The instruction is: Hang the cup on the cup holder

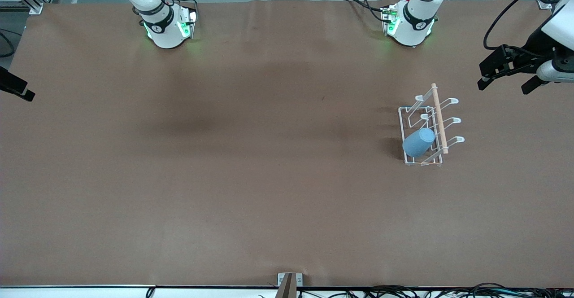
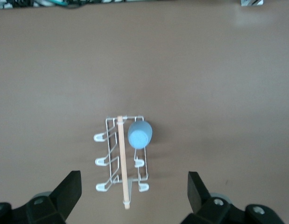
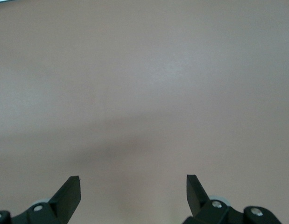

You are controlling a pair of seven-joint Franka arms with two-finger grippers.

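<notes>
Cup point(image 1: 419, 142) sits hung on cup holder point(image 1: 409, 109); left gripper point(image 1: 506, 80) and right gripper point(image 3: 133, 189), fingers wide, hold nothing; task appears complete, next: retreat

Even, soft overhead light covers the matte brown counter point(image 1: 269, 190). Broad faint shadows darken its middle, and a small dark one lies beside the white wire rack point(image 1: 426, 129). Both wrist views look slightly soft.
</notes>
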